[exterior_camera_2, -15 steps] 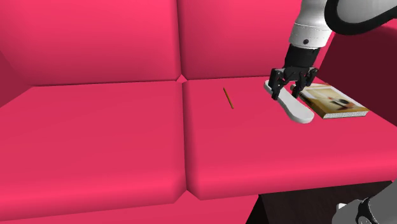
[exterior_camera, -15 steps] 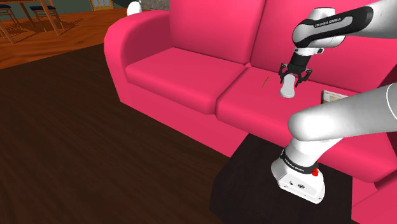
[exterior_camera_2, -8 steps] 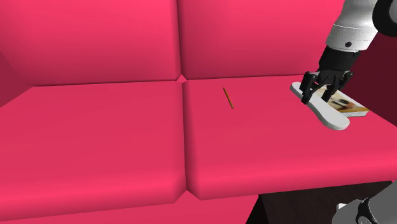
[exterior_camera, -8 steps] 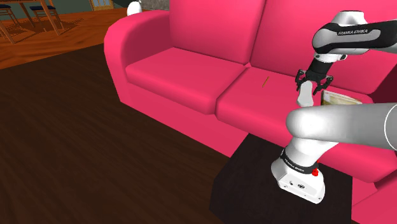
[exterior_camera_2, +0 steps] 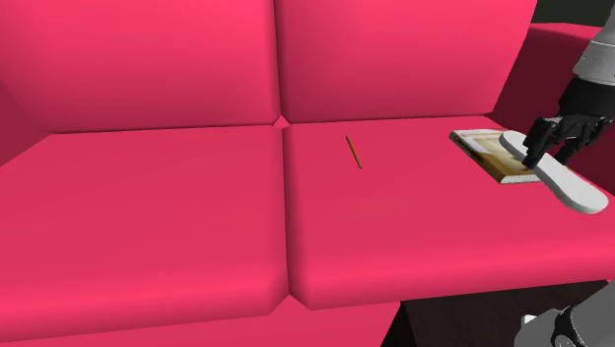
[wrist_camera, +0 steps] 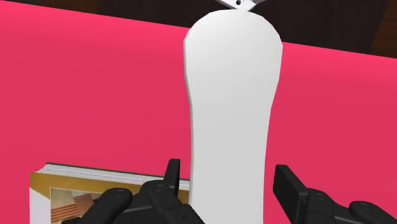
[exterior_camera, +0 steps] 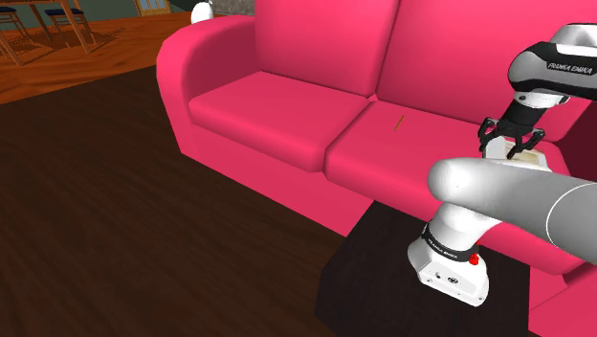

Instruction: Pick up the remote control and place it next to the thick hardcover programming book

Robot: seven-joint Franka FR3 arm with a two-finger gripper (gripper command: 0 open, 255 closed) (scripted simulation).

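Note:
A plain white, elongated remote control (exterior_camera_2: 555, 177) hangs in my gripper (exterior_camera_2: 558, 138), just above the pink sofa seat. The black fingers are shut on it near one end. The remote (wrist_camera: 232, 108) stretches away from the gripper (wrist_camera: 230, 186) in the wrist view. The thick book (exterior_camera_2: 492, 156), tan-covered with pale page edges, lies flat on the seat. Its far edge is under the remote, and most of it lies toward the second exterior view's left. The book (wrist_camera: 73, 194) is beside the remote's held end. In the shoulder view the gripper (exterior_camera: 514, 144) hovers over the right cushion, and my forearm hides the remote's lower end.
The pink sofa (exterior_camera: 277, 115) has two seat cushions. A thin brown stick (exterior_camera_2: 353, 152) lies on the right cushion, left of the book. My white forearm (exterior_camera: 517, 196) crosses in front of the seat. The stand (exterior_camera: 450, 273) sits on a dark box on the dark wood floor.
The gripper has carried the remote steadily toward the right of both exterior views. It went from left of the book, across it, to its right edge. The grip is unchanged.

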